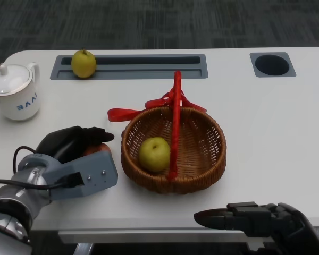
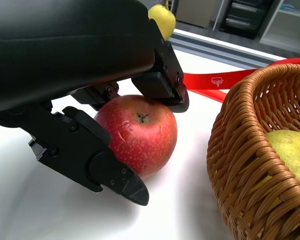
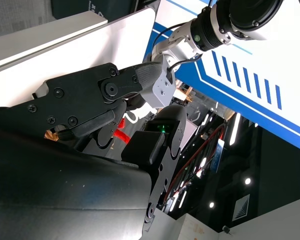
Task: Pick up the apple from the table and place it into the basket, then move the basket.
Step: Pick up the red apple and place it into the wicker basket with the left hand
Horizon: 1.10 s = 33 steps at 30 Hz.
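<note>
Apple, red and speckled, sits on the white table at the lower left of the head view, just beside the wicker basket, with the left robot hand closed around it, fingers pressed to its side and top. From the head view the apple is almost wholly hidden under that hand; only a sliver of red shows. Dark carpet fills the top of the frame behind the table, which carries a grey recessed tray and a round dark port at upper right. The basket, centre frame, holds a yellow-green pear under its upright red handle; a red ribbon trails from the rim to the left. A second yellow-green fruit rests on the tray at upper left, and a white lidded teapot stands at the left edge. The right robot hand, cut off at the lower right, hangs at the table's near edge, fingers extended and holding nothing.
</note>
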Motion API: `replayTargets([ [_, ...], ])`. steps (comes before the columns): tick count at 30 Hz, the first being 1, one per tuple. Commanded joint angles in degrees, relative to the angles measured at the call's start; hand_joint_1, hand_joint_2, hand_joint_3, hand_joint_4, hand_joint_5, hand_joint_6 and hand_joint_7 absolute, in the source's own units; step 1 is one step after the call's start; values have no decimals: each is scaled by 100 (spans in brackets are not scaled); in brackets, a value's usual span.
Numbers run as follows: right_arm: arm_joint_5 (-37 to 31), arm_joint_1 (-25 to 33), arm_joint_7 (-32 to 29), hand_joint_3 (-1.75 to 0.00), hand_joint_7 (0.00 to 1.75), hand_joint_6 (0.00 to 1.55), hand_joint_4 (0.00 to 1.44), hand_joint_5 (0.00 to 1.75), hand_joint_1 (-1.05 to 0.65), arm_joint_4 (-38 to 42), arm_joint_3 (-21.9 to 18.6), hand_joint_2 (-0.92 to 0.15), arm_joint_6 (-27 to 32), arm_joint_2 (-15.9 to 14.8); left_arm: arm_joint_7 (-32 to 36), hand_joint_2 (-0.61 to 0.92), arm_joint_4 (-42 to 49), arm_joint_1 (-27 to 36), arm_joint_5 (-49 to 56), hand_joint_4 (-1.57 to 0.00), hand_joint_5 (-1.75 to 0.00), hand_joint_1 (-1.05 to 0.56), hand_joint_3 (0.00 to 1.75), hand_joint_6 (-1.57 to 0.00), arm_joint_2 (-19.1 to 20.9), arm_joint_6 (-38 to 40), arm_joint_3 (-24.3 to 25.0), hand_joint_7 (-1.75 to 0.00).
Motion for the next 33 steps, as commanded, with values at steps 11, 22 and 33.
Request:
replayTargets([
  [11,153,-154,52,0,0,88,95,0,-49,199,-8,-91,-39,-23,947,83,-348,-74,-80,-124,-4,-13,0,-108,710,-1085,226,-2],
  [22,98,-168,26,0,0,87,95,0,-49,276,-4,-91,-102,24,1228,80,-1271,229,-333,-124,-2,-16,0,-110,1283,-2595,591,-1],
  [33,74,-200,15,0,0,87,96,0,-49,357,1,-91,-149,94,344,77,-2248,847,-992,-128,-35,-12,1,-112,1033,-3661,844,-1],
])
